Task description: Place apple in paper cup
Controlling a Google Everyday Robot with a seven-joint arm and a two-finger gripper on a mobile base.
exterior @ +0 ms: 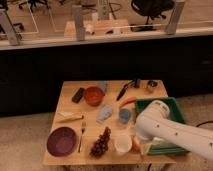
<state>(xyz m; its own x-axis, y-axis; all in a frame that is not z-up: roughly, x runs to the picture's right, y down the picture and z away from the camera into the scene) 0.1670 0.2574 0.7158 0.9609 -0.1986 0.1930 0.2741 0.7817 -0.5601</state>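
The white paper cup (pixel 123 144) stands upright near the table's front edge, right of the grapes. Touching its right side is a small orange-red round shape, the apple (pixel 135 144), mostly covered by my arm. My white arm (pixel 165 132) comes in from the lower right over the green tray. Its gripper (pixel 139 140) sits low at the arm's end, right beside the cup and at the apple. The arm's body hides the gripper's front.
A blue-grey cup (pixel 124 116), a carrot (pixel 128 101), a red-orange bowl (pixel 93 95), a purple bowl (pixel 62 141), grapes (pixel 101 144), a fork (pixel 81 136) and a green tray (pixel 167 107) are on the wooden table (pixel 70 106). A dark counter stands behind.
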